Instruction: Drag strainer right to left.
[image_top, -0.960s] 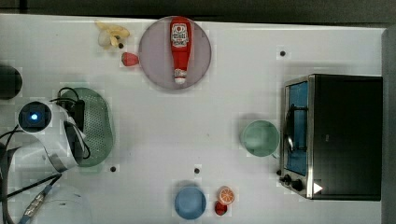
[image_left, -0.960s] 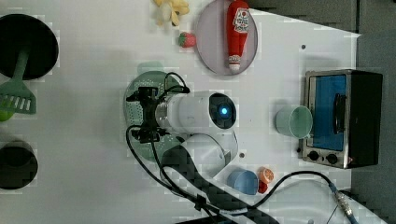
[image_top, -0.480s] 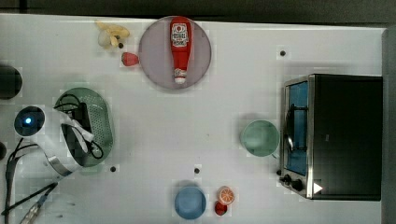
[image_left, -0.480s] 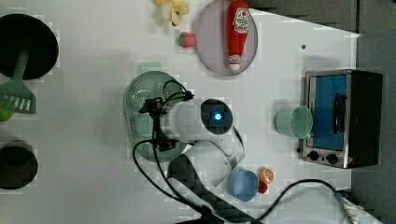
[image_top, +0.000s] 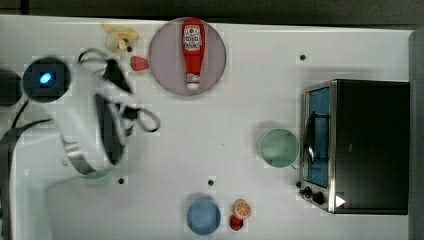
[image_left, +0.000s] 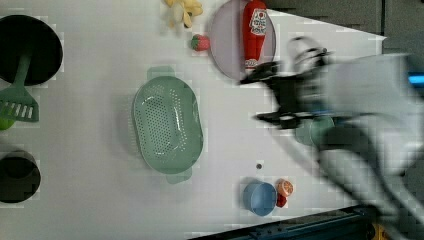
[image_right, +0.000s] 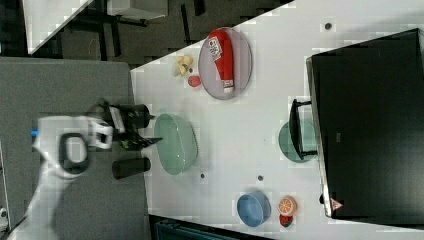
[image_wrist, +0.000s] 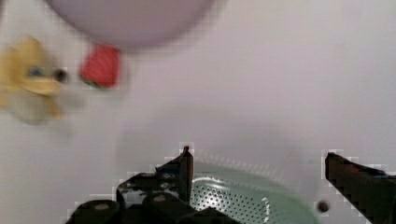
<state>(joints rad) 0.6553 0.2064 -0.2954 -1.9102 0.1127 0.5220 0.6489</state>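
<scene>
pale green perforated strainer (image_left: 167, 127), blue bowl (image_left: 260, 198)

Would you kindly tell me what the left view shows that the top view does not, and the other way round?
Left view, not top view: the strainer whole and uncovered, and a green spatula.

Top view, not left view: the toaster oven; there the arm covers most of the strainer.

Both: the ketchup bottle on its plate, the blue bowl, the strawberry and the green cup.

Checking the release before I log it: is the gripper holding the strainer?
No: in the left view the strainer sits alone on the table, with the open gripper well apart from it.
</scene>
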